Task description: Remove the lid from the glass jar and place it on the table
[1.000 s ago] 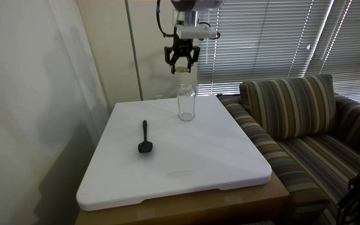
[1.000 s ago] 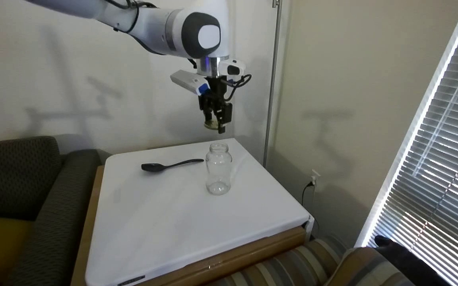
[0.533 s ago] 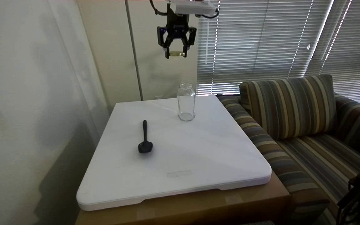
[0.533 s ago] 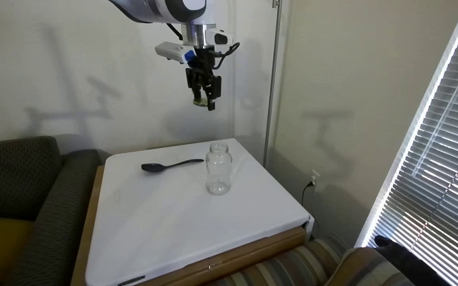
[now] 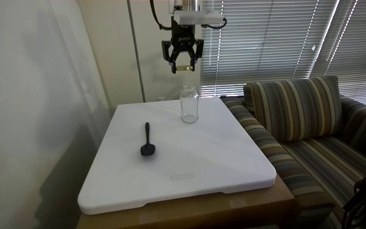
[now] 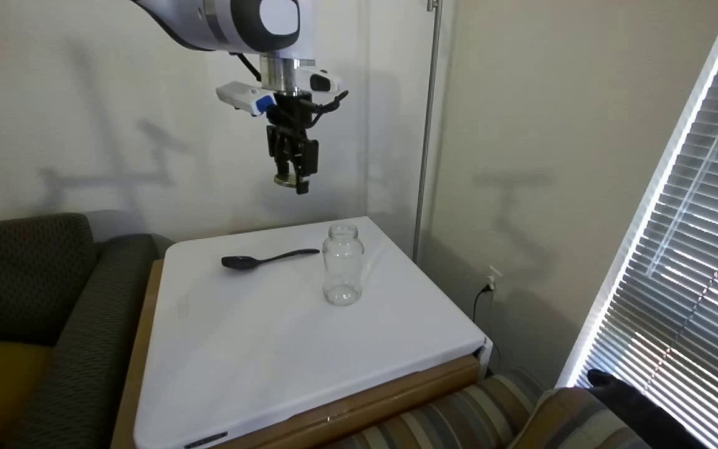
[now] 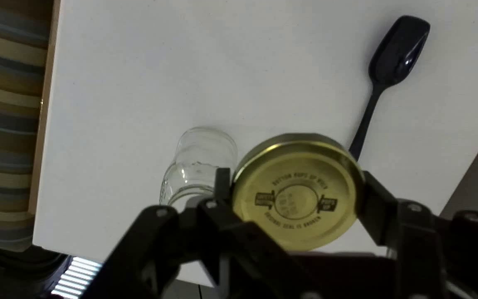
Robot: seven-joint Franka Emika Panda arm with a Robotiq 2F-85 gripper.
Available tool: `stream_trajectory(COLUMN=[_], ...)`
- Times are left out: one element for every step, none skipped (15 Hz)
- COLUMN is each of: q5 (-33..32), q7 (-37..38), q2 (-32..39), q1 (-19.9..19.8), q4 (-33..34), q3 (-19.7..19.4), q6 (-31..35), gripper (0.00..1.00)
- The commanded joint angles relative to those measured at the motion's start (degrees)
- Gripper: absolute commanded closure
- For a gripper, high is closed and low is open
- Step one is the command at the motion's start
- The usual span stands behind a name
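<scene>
Jar (image 5: 189, 106) and likely spoon (image 7: 390, 68) on table (image 5: 227, 156), lid (image 7: 296, 197) between fingers (image 7: 378, 209)

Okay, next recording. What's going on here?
A robot arm has its jaws closed on opposite sides of a gold lid, holding it in the air. The glass jar stands upright and open-topped on the white table, lower down and apart from the lid. So the lid is off but not yet set down. A black spoon also lies on the table, ungripped.

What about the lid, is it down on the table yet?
No, the gripper holds the lid in the air, clear of the table.
</scene>
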Motion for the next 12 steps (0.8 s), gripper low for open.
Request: stream_trajectory(q5=[0.2, 0.2, 0.2, 0.2, 0.2, 0.2, 0.2, 0.2, -0.4, -1.5, -2.4, -4.2], q7=[-0.1, -0.1, -0.1, -0.1, -0.1, -0.1, -0.1, -0.1, 0.3, 1.5, 2.2, 4.3], q2=[-0.4, -0.4, -0.3, -0.3, -0.3, -0.3, -0.3, -0.3, -0.1, -0.3, -0.7, -1.4], q1=[0.4, 0.6, 0.6, 0.5, 0.5, 0.5, 0.5, 0.5, 1.0, 1.9, 2.6, 3.9], q4=[-0.7, -0.6, -0.4, -0.4, -0.3, -0.3, -0.3, -0.3, -0.2, -1.4, -2.7, -5.1], q3=[-0.3, -0.3, -0.3, -0.3, -0.4, -0.4, -0.4, -0.4, -0.7, -1.4, -1.8, -3.0], q6=[-0.1, -0.1, -0.1, -0.1, -0.1, -0.1, -0.1, -0.1, 0.7, 3.3, 5.6, 9.7], gripper=[0.27, 0.27, 0.27, 0.27, 0.27, 0.27, 0.27, 0.52, 0.52, 0.52, 0.52, 0.52])
